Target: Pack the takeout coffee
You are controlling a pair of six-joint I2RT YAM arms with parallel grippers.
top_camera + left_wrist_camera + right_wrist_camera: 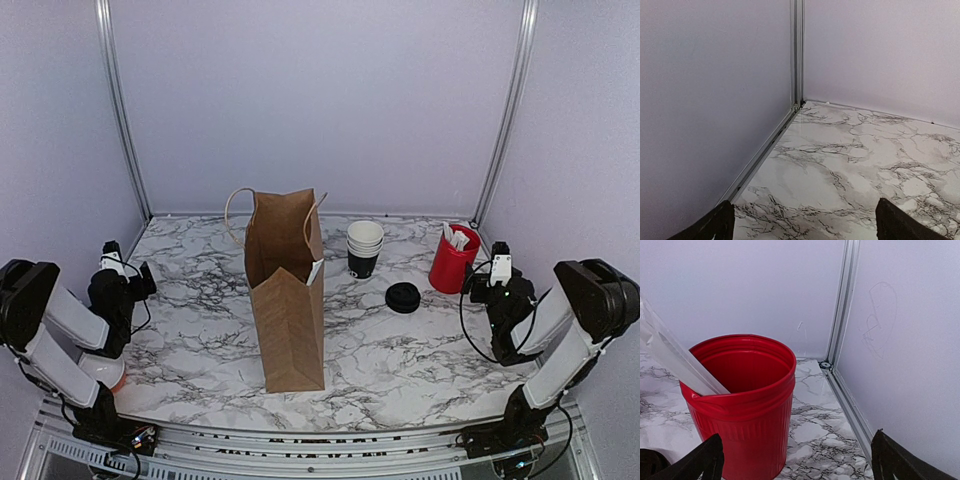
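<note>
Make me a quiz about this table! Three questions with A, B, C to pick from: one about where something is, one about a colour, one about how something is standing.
1. Where is the black lid?
A) inside the bag
B) flat on the marble table, between the brown bag and the cup with white sticks
C) on the floor

2. What colour is the cup with white sticks?
A) blue
B) green
C) red

3. How is the brown bag?
A) standing upright, top open
B) lying flat
C) folded shut

Answers:
1 B: the top view shows it lying on the marble to the right of the bag.
2 C: it is bright red in both the top and right wrist views.
3 A: its mouth gapes open, with the handles at the top.
</note>
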